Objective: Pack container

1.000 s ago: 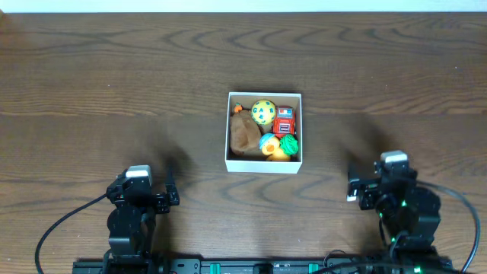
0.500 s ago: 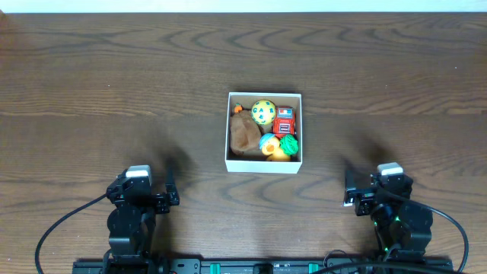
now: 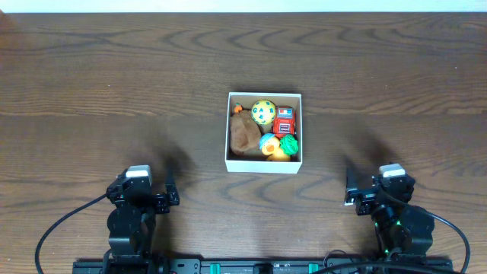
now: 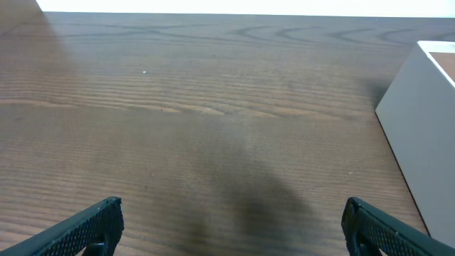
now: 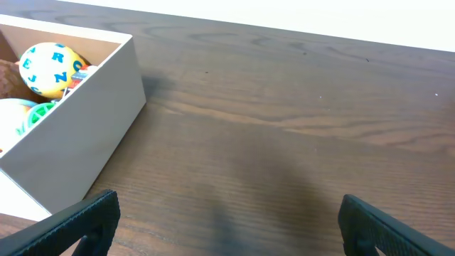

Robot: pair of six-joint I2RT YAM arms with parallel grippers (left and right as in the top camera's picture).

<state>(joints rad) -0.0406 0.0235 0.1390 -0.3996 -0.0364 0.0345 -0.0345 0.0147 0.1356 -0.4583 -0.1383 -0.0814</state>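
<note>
The container (image 3: 265,165) is a square white-walled box in the middle of the table. It holds a brown plush (image 3: 243,134), a yellow letter ball (image 3: 263,111), a red toy (image 3: 284,120), a green toy (image 3: 289,144) and an orange-blue toy (image 3: 268,144). My left gripper (image 4: 231,220) is open and empty at the front left, well away from the box; the box wall (image 4: 425,135) shows at its right. My right gripper (image 5: 229,217) is open and empty at the front right; the box (image 5: 78,121) and the ball (image 5: 44,60) show at its left.
The dark wooden table (image 3: 114,91) surrounds the box. Both arm bases (image 3: 133,213) stand at the front edge, the right one (image 3: 396,217) at the other side, with cables trailing.
My right arm has drawn back toward the front edge and settled. The left arm and the box have not moved.
</note>
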